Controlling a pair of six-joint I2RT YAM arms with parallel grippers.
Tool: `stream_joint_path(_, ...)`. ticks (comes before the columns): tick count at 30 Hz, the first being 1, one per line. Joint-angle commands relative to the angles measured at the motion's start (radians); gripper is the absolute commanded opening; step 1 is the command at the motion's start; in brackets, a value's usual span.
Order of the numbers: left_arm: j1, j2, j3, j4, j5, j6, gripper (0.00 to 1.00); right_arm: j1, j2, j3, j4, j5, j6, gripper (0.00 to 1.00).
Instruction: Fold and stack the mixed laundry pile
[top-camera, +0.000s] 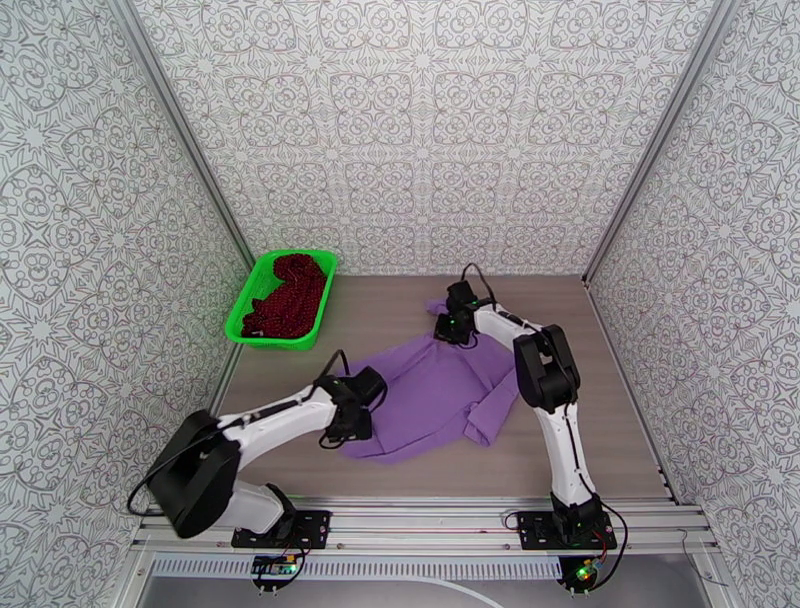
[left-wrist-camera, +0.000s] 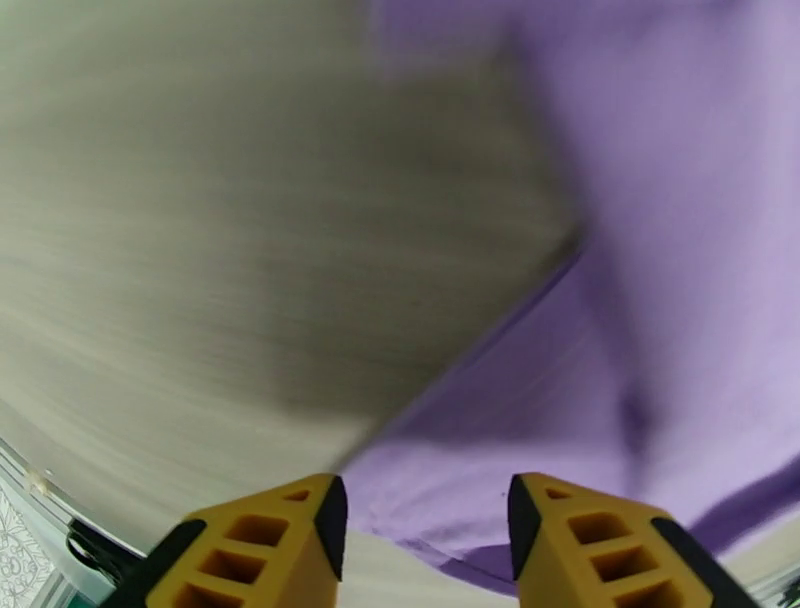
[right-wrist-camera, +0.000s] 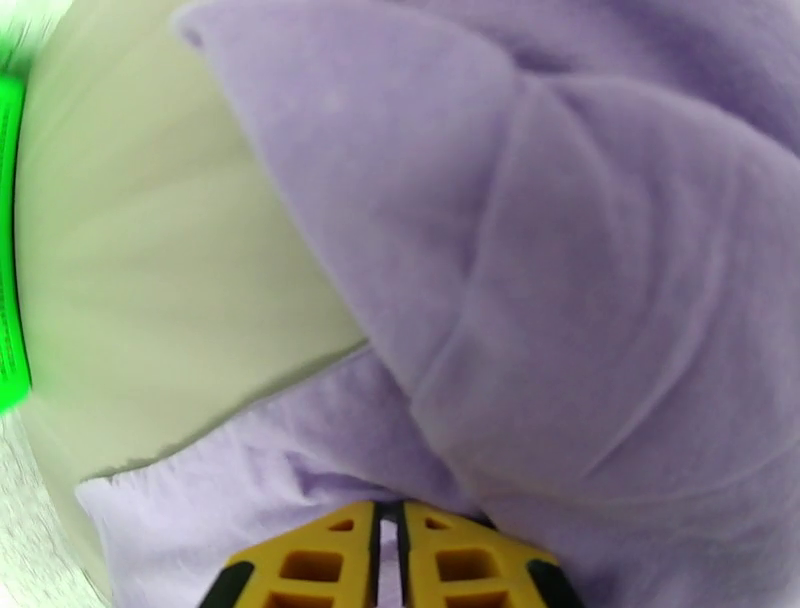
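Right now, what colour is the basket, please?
The basket is bright green, clearest from the top view.

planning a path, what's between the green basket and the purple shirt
The top view shows bare wooden table between the green basket and the purple T-shirt.

My left arm (top-camera: 285, 412) reaches low and forward, left fingers (left-wrist-camera: 265, 545) spread apart (tips pointing down); my right arm (top-camera: 545, 372) stretches far out, elbow raised, right fingers (right-wrist-camera: 330, 560) pinched together on the lavender T-shirt (right-wrist-camera: 560, 250).
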Motion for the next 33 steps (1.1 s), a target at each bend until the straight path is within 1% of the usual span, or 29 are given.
stream_joint_path(1, -0.019, 0.044, -0.009, 0.092, 0.028, -0.034, 0.49, -0.030, -0.022, -0.068, 0.028, 0.073, 0.056, 0.14)
stream_joint_path(4, -0.002, 0.117, -0.025, 0.152, 0.020, -0.022, 0.49, -0.043, -0.033, -0.113, 0.067, 0.076, 0.085, 0.14)
stream_joint_path(9, 0.063, 0.209, -0.045, 0.203, -0.007, -0.013, 0.41, -0.071, -0.058, -0.168, 0.095, 0.105, 0.122, 0.13)
stream_joint_path(12, 0.096, 0.203, -0.069, 0.222, -0.011, -0.028, 0.40, -0.106, -0.101, -0.213, 0.110, 0.157, 0.146, 0.12)
stream_joint_path(16, 0.140, 0.164, -0.112, 0.244, -0.014, -0.037, 0.38, -0.183, -0.176, -0.307, 0.157, 0.233, 0.211, 0.12)
stream_joint_path(22, 0.177, 0.141, -0.136, 0.262, -0.016, -0.030, 0.37, -0.284, -0.277, -0.436, 0.208, 0.320, 0.278, 0.11)
stream_joint_path(24, 0.179, 0.146, -0.130, 0.273, -0.010, -0.022, 0.37, -0.295, -0.292, -0.440, 0.215, 0.322, 0.260, 0.12)
stream_joint_path(26, 0.177, 0.146, -0.113, 0.287, -0.004, -0.006, 0.37, -0.297, -0.296, -0.416, 0.218, 0.284, 0.206, 0.15)
stream_joint_path(28, 0.178, 0.138, -0.074, 0.284, 0.000, 0.020, 0.41, -0.295, -0.303, -0.388, 0.217, 0.211, 0.147, 0.20)
stream_joint_path(30, 0.177, 0.119, -0.006, 0.249, -0.010, 0.055, 0.50, -0.295, -0.338, -0.380, 0.219, 0.141, 0.083, 0.25)
stream_joint_path(33, 0.181, 0.075, 0.114, 0.162, -0.046, 0.107, 0.62, -0.293, -0.436, -0.393, 0.186, 0.079, -0.022, 0.32)
